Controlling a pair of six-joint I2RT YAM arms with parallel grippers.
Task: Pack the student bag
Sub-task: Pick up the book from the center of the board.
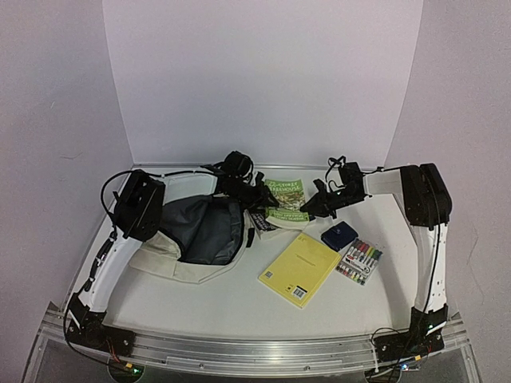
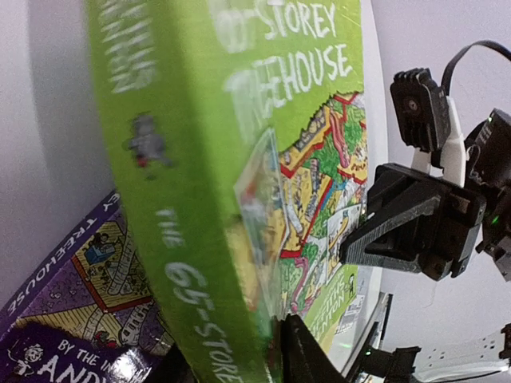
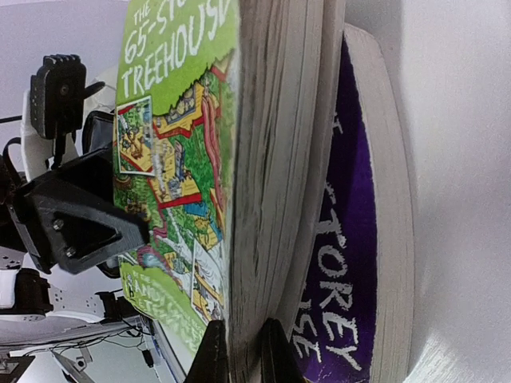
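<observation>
The student bag (image 1: 172, 262), cream with a dark grey lining, lies open at the left of the table. A green "Treehouse" book (image 1: 287, 199) lies on a purple book (image 1: 263, 224) just right of the bag's mouth. My left gripper (image 1: 254, 196) is closing on the green book's spine side (image 2: 192, 199); one finger (image 2: 307, 355) presses on the cover. My right gripper (image 1: 316, 204) is shut on the green book's page edge (image 3: 267, 159), pinching only the cover and a few pages. The purple book (image 3: 339, 263) lies under it. Each gripper shows in the other's wrist view.
A yellow notebook (image 1: 299, 268) lies at the centre front. A small navy pouch (image 1: 339, 235) and a pack of coloured markers (image 1: 359, 262) lie to its right. White walls close in the back and the sides.
</observation>
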